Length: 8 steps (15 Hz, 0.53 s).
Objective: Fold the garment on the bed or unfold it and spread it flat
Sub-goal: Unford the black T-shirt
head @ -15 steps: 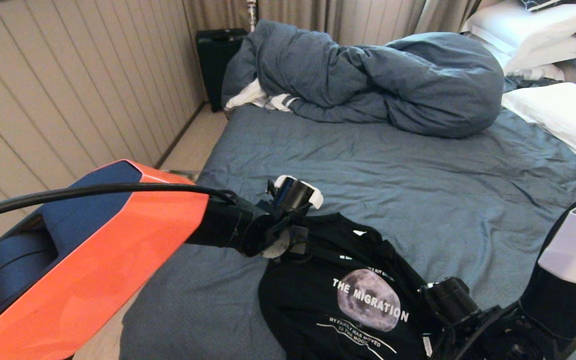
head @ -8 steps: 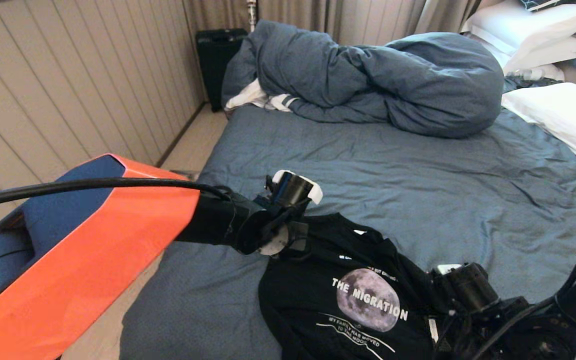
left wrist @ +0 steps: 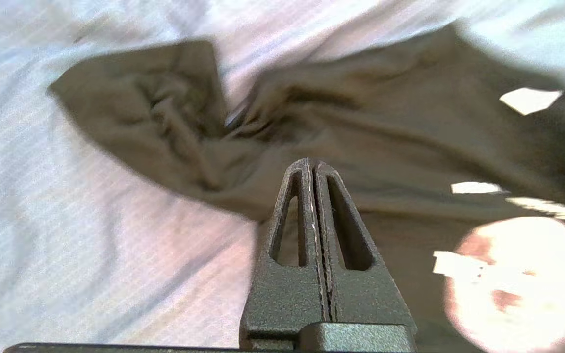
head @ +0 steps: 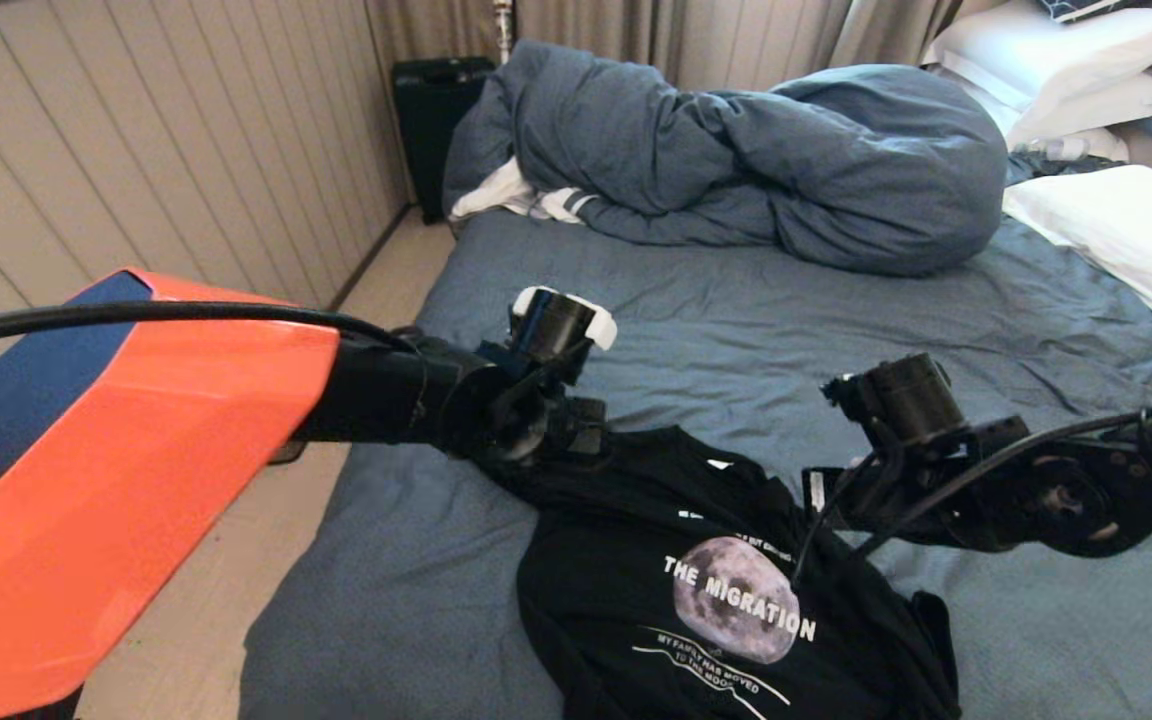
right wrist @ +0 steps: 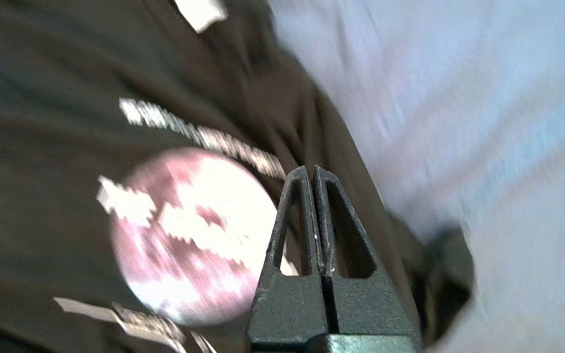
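The garment (head: 716, 590), a black T-shirt with a grey moon print and white lettering, lies print-up and wrinkled near the front left edge of the bed (head: 836, 330). My left gripper (head: 581, 440) hovers over its far left shoulder. In the left wrist view this gripper (left wrist: 310, 164) is shut with nothing between its fingers, above the crumpled sleeve (left wrist: 140, 113). My right gripper (head: 821, 505) hangs over the shirt's right side. In the right wrist view it (right wrist: 310, 171) is shut and empty, beside the moon print (right wrist: 189, 235).
A bunched blue-grey duvet (head: 756, 160) lies across the far part of the bed, with white pillows (head: 1126, 230) at the right. A black suitcase (head: 431, 120) stands by the panelled wall. Bare floor (head: 236, 620) runs along the bed's left edge.
My right arm has risen from the shirt's lower right side and now hangs higher above it, uncovering the right sleeve. My left arm has lifted a little toward the far left.
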{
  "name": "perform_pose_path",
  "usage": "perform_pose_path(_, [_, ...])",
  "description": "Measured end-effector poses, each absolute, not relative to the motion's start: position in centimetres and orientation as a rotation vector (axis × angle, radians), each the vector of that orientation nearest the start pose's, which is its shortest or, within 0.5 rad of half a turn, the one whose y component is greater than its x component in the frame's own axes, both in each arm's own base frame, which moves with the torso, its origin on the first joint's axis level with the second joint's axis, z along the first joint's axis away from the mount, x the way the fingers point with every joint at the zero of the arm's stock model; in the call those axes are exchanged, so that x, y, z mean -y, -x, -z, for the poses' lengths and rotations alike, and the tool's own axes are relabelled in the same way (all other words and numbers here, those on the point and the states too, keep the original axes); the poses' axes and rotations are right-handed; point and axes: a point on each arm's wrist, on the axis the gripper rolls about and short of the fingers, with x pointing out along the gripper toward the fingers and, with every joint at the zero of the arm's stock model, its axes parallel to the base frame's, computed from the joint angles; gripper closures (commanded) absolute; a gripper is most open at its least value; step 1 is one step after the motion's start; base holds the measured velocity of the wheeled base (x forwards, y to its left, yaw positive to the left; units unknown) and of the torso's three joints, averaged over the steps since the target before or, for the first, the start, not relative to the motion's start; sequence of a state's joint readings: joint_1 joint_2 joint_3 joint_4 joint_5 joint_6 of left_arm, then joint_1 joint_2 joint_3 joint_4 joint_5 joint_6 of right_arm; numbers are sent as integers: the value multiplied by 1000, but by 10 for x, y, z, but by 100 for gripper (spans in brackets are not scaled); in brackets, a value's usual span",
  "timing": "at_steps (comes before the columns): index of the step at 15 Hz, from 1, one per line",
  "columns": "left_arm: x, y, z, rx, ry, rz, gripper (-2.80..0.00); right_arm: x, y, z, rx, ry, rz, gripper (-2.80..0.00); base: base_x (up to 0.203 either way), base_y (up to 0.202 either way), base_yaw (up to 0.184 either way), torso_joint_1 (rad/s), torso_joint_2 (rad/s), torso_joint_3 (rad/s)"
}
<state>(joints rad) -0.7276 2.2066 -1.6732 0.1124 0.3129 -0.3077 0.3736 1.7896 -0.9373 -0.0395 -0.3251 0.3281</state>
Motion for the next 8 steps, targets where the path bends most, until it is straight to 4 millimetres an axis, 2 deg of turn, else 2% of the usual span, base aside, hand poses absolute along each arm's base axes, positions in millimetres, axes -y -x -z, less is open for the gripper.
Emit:
perform_pose_path(3, [276, -354, -178, -657, 48, 310, 0, -121, -326, -146, -742, -45, 68, 0, 0, 0, 0, 0, 0, 0])
perform_pose_path(5, [269, -365, -177, -670, 63, 287, 0, -132, -354, -144, -749, -43, 67, 0, 0, 0, 0, 0, 0, 0])
perform_pose_path(8, [271, -372, -163, -695, 59, 278, 0, -143, -383, -133, -752, -42, 71, 0, 0, 0, 0, 0, 0, 0])
